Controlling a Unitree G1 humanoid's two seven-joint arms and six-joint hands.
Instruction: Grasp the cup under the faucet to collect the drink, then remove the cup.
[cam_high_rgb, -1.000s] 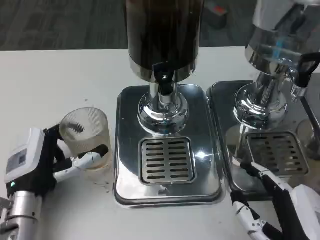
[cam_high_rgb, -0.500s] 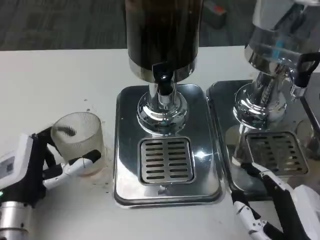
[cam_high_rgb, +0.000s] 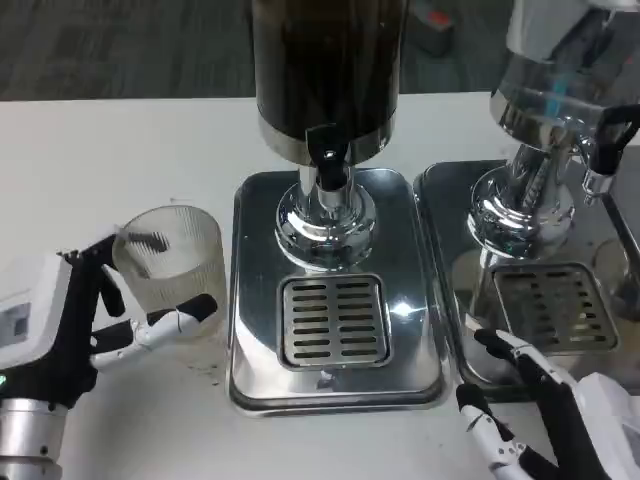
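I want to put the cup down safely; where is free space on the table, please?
Free: the white table behind the cup, left of the dispenser tray; also the drip grate under the faucet. Crowded: front left by the left hand, front right by the right hand.

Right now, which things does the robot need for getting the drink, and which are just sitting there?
Needed:
- cup, clear and ribbed, in the left hand, standing on the table left of the tray
- faucet of the dark drink dispenser
- drip tray beneath it

Just sitting there:
- second dispenser on the right
- its drip tray
- right hand, holding nothing
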